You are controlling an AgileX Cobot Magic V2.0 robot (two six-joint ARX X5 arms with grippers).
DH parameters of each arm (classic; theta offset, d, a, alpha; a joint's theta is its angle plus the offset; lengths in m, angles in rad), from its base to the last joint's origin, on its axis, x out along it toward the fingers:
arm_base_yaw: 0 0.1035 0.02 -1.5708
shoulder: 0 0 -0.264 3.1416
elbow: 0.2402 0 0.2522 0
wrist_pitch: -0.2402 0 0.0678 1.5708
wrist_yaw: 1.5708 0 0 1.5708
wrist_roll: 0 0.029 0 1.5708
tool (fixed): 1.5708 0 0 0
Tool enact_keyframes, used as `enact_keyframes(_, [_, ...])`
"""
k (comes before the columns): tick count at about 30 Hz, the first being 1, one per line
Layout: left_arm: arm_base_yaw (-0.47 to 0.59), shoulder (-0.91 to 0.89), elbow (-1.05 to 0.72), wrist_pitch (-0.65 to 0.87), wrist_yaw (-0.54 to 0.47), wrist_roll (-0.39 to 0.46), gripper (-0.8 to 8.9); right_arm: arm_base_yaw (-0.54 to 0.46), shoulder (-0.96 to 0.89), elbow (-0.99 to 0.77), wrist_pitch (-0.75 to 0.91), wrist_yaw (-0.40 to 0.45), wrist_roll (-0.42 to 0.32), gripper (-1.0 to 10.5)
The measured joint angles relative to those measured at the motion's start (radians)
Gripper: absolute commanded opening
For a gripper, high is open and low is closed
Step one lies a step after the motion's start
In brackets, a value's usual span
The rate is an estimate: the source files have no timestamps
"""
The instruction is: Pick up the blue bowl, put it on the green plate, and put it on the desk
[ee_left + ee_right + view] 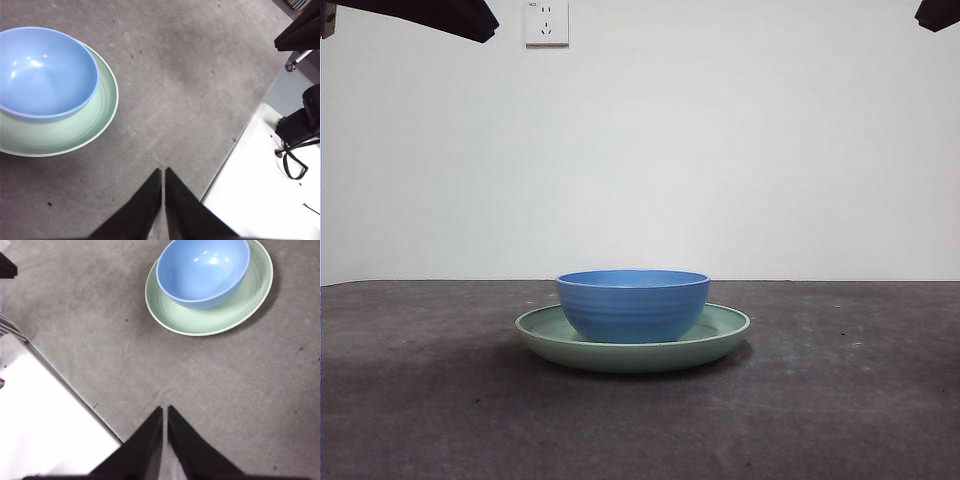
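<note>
The blue bowl point(633, 304) sits upright inside the green plate point(720, 335), which rests on the dark desk point(440, 400) near the middle. Both wrist views show the pair from above: the bowl point(44, 72) on the plate point(75, 132), and the bowl point(202, 270) on the plate point(220, 317). My left gripper point(163, 172) hangs shut and empty high over the desk, well away from the plate. My right gripper point(164, 410) is likewise shut and empty, apart from the plate. In the front view the arms show only as black tips at the top corners.
A white wall with a socket point(546, 22) stands behind the desk. A white platform point(260, 190) with a black stand and cable borders the desk beside the left arm. A white surface point(45, 425) borders it beside the right arm.
</note>
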Motion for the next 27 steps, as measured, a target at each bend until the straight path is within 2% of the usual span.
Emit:
enact_keyframes(18, [0.005,-0.018,0.000,0.003,-0.007,0.008,0.10,0.000,0.000,0.000,0.000,0.000,0.000,0.1])
enact_keyframes(22, [0.061,-0.108,-0.002,0.116,-0.121,0.051,0.10,0.000,0.000,0.000,0.000,0.000,0.000,0.1])
enact_keyframes(27, [0.221,-0.251,-0.035,0.341,-0.281,0.114,0.10,0.000,0.000,0.000,0.000,0.000,0.000,0.1])
